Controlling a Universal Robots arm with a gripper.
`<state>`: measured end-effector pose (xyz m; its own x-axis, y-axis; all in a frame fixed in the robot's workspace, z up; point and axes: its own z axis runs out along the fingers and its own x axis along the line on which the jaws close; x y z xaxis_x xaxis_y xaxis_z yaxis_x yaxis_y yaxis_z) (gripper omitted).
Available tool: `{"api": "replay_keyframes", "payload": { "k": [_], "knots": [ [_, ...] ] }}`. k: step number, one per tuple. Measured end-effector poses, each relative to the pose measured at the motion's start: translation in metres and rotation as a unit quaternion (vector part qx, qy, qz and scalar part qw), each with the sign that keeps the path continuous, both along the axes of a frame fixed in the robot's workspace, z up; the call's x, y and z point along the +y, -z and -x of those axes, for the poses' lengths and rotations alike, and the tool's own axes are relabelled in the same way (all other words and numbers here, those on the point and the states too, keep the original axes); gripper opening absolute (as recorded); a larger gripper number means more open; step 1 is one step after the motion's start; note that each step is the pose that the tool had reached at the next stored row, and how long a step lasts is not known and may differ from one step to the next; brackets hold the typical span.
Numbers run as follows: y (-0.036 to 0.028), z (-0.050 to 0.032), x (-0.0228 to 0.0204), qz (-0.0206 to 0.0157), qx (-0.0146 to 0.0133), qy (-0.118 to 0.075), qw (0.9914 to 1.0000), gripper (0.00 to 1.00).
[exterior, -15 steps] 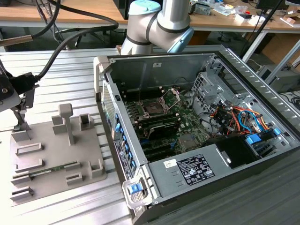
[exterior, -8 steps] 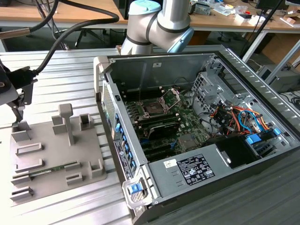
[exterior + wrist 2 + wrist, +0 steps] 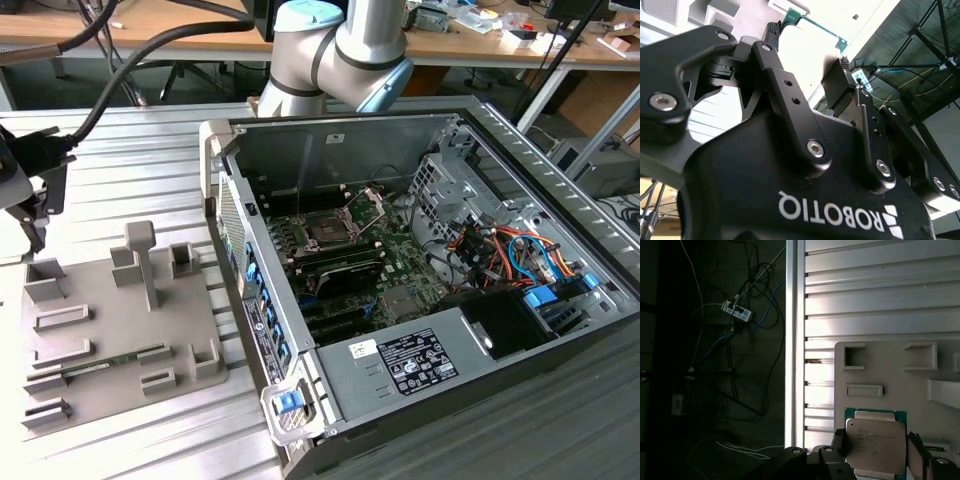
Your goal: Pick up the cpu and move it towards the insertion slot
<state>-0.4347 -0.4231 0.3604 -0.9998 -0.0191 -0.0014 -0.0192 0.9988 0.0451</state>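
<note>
In the exterior view the arm's silver-and-blue joint (image 3: 345, 45) sits at twelve o'clock. Black cables run from there to the nine o'clock edge on the exterior view's left. There the black wrist assembly (image 3: 38, 165) hangs above the ribbed tabletop (image 3: 150, 150) and the grey fixture plate (image 3: 110, 330), which lies at eight o'clock. The open computer case (image 3: 330, 150) spans the centre to four o'clock. Inside it, the insertion slot (image 3: 326, 231) lies near the middle with its retention plate (image 3: 372, 205) tipped up, well apart from the wrist.

The first wrist view looks down on the cpu (image 3: 875, 442), silver top up, over the fixture plate. The second wrist view shows it only as a thin green edge (image 3: 815, 27).

The end effector (image 3: 875, 446) is closed to a middling width, one finger (image 3: 838, 440) against each side of the cpu, holding it clear of the plate.
</note>
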Motion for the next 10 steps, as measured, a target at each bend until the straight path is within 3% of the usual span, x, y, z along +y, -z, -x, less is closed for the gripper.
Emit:
{"api": "replay_keyframes", "payload": {
  "k": [10],
  "knots": [
    [-0.0132, 0.0, 0.0, 0.0, 0.0, 0.0, 1.0, 0.55]
  ]
}}
